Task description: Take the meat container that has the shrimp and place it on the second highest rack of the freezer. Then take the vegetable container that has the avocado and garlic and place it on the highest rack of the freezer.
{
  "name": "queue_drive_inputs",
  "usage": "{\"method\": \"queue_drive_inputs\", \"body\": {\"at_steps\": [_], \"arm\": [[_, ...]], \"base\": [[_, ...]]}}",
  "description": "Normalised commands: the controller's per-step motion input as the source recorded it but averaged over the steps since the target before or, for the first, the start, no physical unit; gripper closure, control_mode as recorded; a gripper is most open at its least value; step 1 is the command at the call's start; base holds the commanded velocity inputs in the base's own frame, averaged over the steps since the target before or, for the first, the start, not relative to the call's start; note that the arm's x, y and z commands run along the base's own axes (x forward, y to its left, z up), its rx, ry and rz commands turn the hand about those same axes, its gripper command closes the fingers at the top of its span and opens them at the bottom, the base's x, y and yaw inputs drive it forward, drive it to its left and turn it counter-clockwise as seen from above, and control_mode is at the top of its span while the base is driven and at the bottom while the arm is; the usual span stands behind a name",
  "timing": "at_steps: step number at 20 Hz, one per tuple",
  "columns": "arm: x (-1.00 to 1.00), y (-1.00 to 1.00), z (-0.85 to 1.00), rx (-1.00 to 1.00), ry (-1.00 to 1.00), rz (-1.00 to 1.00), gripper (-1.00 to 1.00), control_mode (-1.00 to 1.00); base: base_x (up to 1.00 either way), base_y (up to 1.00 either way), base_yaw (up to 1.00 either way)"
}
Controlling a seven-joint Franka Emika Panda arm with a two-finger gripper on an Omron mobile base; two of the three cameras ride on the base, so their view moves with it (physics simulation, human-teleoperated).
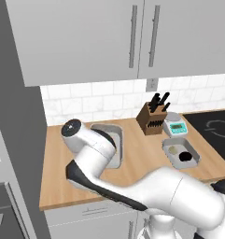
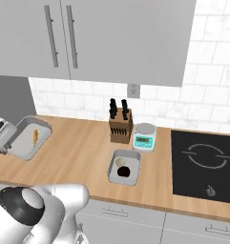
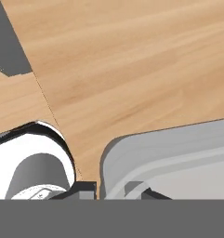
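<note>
My gripper (image 2: 10, 145) is shut on the near rim of the meat container (image 2: 29, 138), a light-grey tray that is tilted above the wooden counter at the left. The small orange shrimp (image 2: 35, 135) lies inside it. In the hand view the gripper (image 3: 112, 188) pinches the tray's rim (image 3: 169, 158) between its dark tips. In the left base view the meat container (image 1: 115, 135) is partly hidden behind my arm. The vegetable container (image 1: 180, 153) (image 2: 124, 167) rests near the counter's front edge with the dark avocado (image 1: 185, 156) (image 2: 123, 172) and the pale garlic (image 1: 173, 150) (image 2: 120, 162) in it. The freezer is out of view.
A knife block (image 2: 120, 125) and a small kitchen scale (image 2: 144, 137) stand behind the vegetable container. A black cooktop (image 2: 204, 164) is set into the counter at the right. Wall cabinets (image 2: 88, 38) hang overhead. A tall grey panel (image 1: 16, 140) rises at the counter's left end.
</note>
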Motion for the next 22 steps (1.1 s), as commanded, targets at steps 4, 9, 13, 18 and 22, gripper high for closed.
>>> {"method": "queue_drive_inputs", "body": {"at_steps": [4,9,13,18,22], "arm": [[-0.24,-0.22,0.84,-0.01,0.0,0.05,1.0,-1.0],[-0.37,-0.49,0.44,-0.05,0.0,0.02,1.0,-1.0],[-0.05,-0.88,0.15,0.03,0.0,0.02,1.0,-1.0],[0.11,-0.45,0.01,0.08,0.0,0.03,1.0,-1.0],[0.23,-0.03,-0.07,0.01,0.03,0.02,1.0,-1.0]], "base": [[0.0,0.0,0.0],[0.0,0.0,0.0],[0.0,0.0,0.0],[0.0,0.0,0.0],[0.0,0.0,0.0]]}}
